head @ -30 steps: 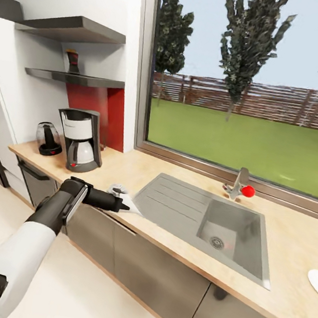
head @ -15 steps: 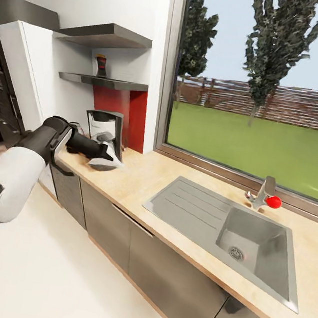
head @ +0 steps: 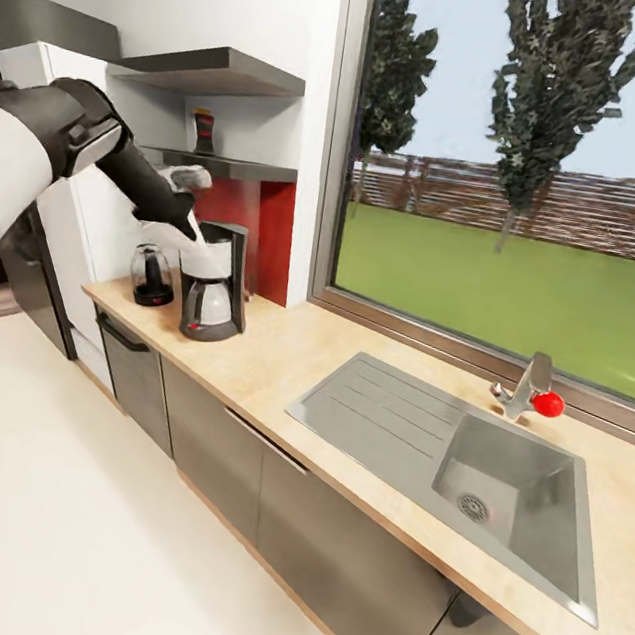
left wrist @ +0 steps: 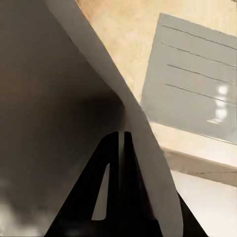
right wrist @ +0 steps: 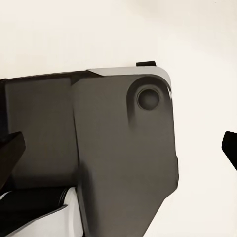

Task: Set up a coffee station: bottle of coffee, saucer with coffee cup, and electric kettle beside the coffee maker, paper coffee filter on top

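Note:
The black coffee maker (head: 216, 291) with its glass carafe stands on the kitchen countertop (head: 282, 353) near the red wall panel. The dark electric kettle (head: 152, 276) sits just beside it. My left gripper (head: 184, 210) is shut on the white paper coffee filter (head: 165, 233) and holds it just above the machine's top. In the left wrist view the fingers (left wrist: 129, 173) pinch the filter sheet (left wrist: 74, 98). The bottle of coffee (head: 202, 130) stands on the thin kitchen shelf (head: 252, 171). My right gripper (right wrist: 121, 150) is open, its dark tips far apart.
A steel sink (head: 459, 459) with drainboard is set into the counter, with a red-knobbed faucet (head: 531, 390) behind it under the big window. A thicker dark slab (head: 226, 67) hangs above the shelf. Grey cabinet fronts (head: 236, 468) run below, over pale floor (head: 46, 522).
The left arm has risen from counter height, carrying the filter up to just over the coffee maker, so the machine and kettle now show below it. From the oldest frame the head view shifted.

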